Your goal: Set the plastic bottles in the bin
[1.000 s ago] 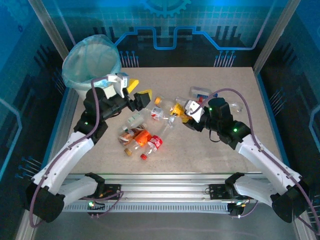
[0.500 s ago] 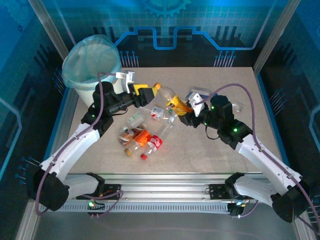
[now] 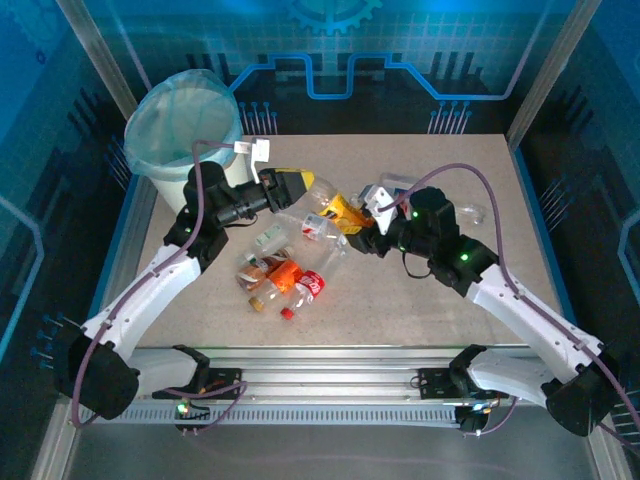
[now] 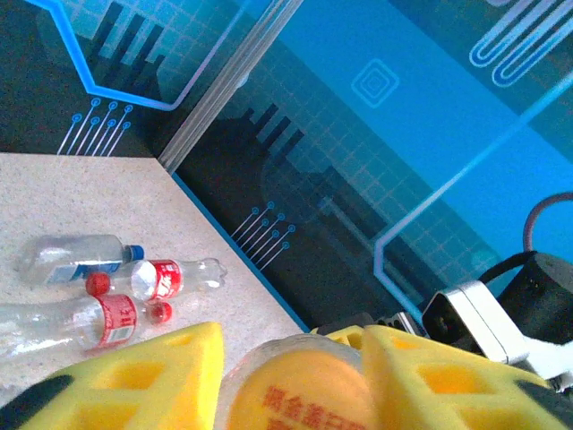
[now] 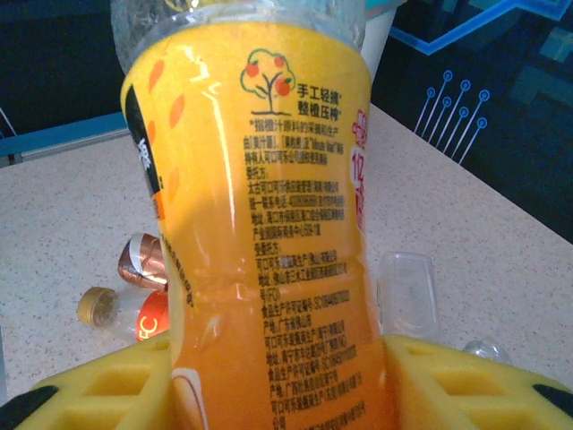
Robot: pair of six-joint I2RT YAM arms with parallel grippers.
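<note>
An orange-labelled clear plastic bottle [image 3: 333,202] hangs above the table's middle, held from both ends. My left gripper [image 3: 300,185] is shut on its clear end, the yellow fingers [image 4: 134,381] pressed against both sides of that bottle [image 4: 300,390]. My right gripper [image 3: 355,218] is shut on the labelled body [image 5: 260,224], which rises between its pads [image 5: 457,381]. The bin [image 3: 185,125], a white bucket with a light-blue bag, stands at the far left corner, behind the left arm. More bottles [image 3: 285,275] lie in a pile under the grippers.
A small bottle [image 3: 320,225] lies below the held one, and clear ones [image 3: 400,183] rest at the far right. The left wrist view has three bottles [image 4: 170,276] near the table's blue edge. A brown-labelled bottle [image 5: 139,260] and a clear tub [image 5: 407,296] lie under the right gripper.
The right gripper lifted the orange bottle and carried it left toward the left gripper. The left gripper swung right from near the bin and closed on the bottle's other end.
</note>
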